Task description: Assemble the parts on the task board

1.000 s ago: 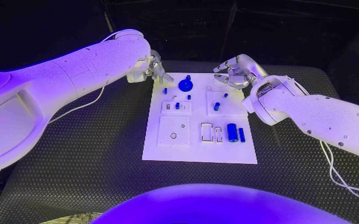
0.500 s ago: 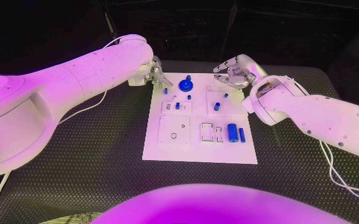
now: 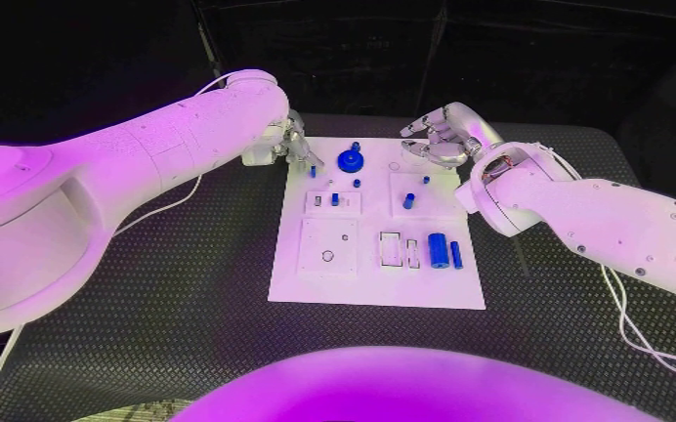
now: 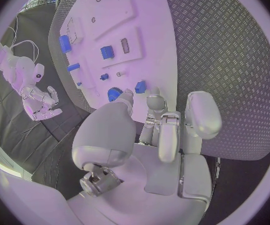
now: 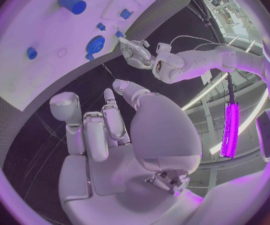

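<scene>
Nearest to the robot, the near edge of the task board (image 3: 369,290) is bare white. Just above it, a blue cylinder (image 3: 437,248) is seen lying on its side at the right of the board, with a thin blue pin (image 3: 455,253) just beside it and two pale slots to their left. Further on, several small blue pieces stand in the middle rows, among them a short peg (image 3: 408,200). At the far edge a blue gear (image 3: 350,159) sits on the board.

Beyond the gear, the left hand (image 3: 293,139) is held over the far left corner of the board, its fingers (image 4: 200,114) apart and nothing between them. The right hand (image 3: 440,141) is held at the far right corner, the fingers loosely curled; nothing is gripped there.

The step in hand is judged to be a reach for a part at the far edge, probably the small blue peg beside the gear. It should be approached from above, with the fingers kept wide until they are around it, so that the small pegs near it are not knocked.
</scene>
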`<state>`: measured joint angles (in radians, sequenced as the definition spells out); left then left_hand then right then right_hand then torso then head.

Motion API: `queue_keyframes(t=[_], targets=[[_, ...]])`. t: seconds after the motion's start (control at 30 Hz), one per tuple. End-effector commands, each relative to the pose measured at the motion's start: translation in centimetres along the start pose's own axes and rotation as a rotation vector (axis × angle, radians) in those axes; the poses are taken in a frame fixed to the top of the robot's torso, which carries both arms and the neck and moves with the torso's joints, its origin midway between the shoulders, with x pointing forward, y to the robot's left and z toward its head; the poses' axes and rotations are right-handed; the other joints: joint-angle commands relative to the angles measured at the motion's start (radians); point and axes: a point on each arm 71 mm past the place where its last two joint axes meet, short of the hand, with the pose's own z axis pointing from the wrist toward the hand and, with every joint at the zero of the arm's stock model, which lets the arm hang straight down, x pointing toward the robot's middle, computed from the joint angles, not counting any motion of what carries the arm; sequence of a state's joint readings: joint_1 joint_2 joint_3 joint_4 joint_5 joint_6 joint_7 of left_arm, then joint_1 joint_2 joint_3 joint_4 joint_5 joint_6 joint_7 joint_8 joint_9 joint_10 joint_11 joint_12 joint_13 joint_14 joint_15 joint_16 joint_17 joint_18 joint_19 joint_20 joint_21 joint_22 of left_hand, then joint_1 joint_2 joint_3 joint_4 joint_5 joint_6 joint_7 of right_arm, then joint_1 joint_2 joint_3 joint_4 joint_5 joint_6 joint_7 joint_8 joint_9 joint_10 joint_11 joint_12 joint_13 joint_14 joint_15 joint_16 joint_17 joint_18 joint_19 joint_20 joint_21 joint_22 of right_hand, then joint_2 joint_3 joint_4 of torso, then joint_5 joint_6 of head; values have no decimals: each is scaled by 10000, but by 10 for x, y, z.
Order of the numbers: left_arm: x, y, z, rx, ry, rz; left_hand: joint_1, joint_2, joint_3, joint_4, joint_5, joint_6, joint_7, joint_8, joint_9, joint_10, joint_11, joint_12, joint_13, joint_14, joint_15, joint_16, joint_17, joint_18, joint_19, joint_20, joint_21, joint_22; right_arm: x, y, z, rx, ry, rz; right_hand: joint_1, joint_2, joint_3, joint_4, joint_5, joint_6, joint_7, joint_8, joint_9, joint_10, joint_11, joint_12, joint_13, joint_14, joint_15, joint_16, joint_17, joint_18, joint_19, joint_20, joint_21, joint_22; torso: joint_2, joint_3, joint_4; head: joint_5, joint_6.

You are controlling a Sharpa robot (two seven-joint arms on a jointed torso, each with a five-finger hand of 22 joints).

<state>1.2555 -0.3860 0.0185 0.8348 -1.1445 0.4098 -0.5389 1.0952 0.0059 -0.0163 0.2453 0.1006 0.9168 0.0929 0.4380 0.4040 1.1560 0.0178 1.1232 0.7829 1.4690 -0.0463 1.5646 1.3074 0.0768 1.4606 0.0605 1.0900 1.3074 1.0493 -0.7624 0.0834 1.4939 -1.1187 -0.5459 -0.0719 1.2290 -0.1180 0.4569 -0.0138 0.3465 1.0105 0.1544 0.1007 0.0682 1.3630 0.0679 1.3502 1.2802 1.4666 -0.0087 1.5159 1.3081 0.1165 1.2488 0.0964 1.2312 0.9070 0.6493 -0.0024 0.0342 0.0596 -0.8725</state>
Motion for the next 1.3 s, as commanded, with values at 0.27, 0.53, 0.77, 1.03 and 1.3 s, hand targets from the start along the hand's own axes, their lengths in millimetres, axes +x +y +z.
queue_keyframes(t=[0.27, 0.53, 0.77, 1.03, 1.3], targets=[[0, -5, 0, 188, -82, -47, 400, 150, -114, -98, 3, 118, -16, 87, -46, 52, -14, 25, 11, 1018, -24, 62, 2634, 20, 103, -21, 67, 1575, 0, 2, 1, -114, 40, 17, 81, -5, -62, -2, 46, -88, 14, 41, -12, -39, -12, -16, 10, 803, -6, -48, 1587, 89, -70, -2, -32, 0, -2, 4, -1, -3, -1], [1, -8, 0, 296, -45, -147, 631, 262, -145, -197, 9, 157, -27, 110, -70, 72, -24, 35, 14, 1018, -31, 62, 2634, 15, 109, -29, 95, 1585, 0, 3, 1, -123, 45, 22, 93, 8, -64, 0, 53, -86, 14, 46, -10, -30, -12, -5, 22, 803, -5, -49, 1585, 89, -68, 0, -31, 3, 6, 6, -14, 11, -1], [3, -9, 1, 314, 49, -111, 890, 380, -171, -329, 11, 192, -36, 131, -96, 91, -34, 37, 14, 1018, -38, 62, 2634, 11, 113, -35, 117, 1592, 0, 3, 1, -127, 52, 24, 93, 8, -64, 0, 53, -86, 14, 46, -10, -30, -12, -5, 22, 803, -5, -49, 1585, 89, -68, 0, -31, 3, -1, 4, -1, -1, -1], [4, -10, 1, 288, 119, -76, 927, 395, -178, -349, 12, 198, -37, 134, -100, 84, -35, 27, -3, 1018, -38, 62, 2634, 10, 114, -36, 124, 1594, 1, 3, 1, -131, 51, 35, 93, 8, -64, 0, 53, -86, 14, 46, -10, -30, -12, -5, 22, 803, -5, -49, 1585, 89, -68, 0, -31, 3, -2, 1, -8, 2, -1], [3, -9, 1, 265, 11, -150, 1471, 717, -20, -654, 37, 229, -65, 158, -135, 83, -63, 2, -27, 1018, -59, 62, 2634, 12, 111, -50, 116, 1594, 1, 3, 1, -127, 51, 40, 93, 8, -64, 0, 53, -86, 14, 46, -10, -30, -12, -5, 22, 803, -5, -49, 1585, 89, -68, 0, -31, 3, -2, 5, -4, -4, -1]])
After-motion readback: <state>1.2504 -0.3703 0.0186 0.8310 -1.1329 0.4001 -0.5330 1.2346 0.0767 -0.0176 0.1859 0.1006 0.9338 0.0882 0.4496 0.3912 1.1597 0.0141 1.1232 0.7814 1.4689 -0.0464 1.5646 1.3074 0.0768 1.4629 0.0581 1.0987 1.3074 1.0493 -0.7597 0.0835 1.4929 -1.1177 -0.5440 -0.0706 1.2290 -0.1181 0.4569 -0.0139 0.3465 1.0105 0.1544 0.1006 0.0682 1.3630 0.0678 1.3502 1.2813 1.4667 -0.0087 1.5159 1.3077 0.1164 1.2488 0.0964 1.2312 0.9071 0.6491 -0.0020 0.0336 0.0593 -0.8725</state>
